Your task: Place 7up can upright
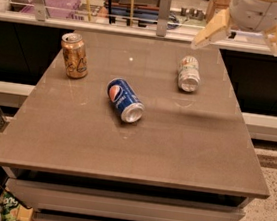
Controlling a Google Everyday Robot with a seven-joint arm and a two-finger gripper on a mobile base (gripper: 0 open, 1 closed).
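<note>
The 7up can [189,73], pale white and green with silver ends, lies on its side at the back right of the brown table [129,141], its end facing me. My gripper [237,41] hangs in the air at the top right, above and behind the can and a little to its right, not touching it. Its two yellowish fingers [211,32] are spread wide apart with nothing between them.
A blue Pepsi can [124,100] lies on its side mid-table. A gold can [74,55] stands upright at the back left. A glass rail with metal posts [164,7] runs behind the table. The table's front edge [125,176] drops to drawers.
</note>
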